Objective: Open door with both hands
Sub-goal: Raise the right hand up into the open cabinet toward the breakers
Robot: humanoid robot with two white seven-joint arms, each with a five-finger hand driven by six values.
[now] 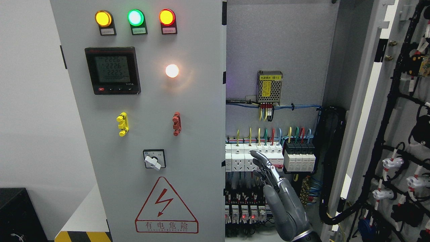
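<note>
my right hand rises from the bottom edge right of the middle, fingers extended and loose, holding nothing, in front of the white sockets and breakers inside the cabinet. the right door hangs swung open at the right of the frame, its wiring harness exposed. the left door, with its three indicator lamps and meter, fills the left centre, closed.
</note>
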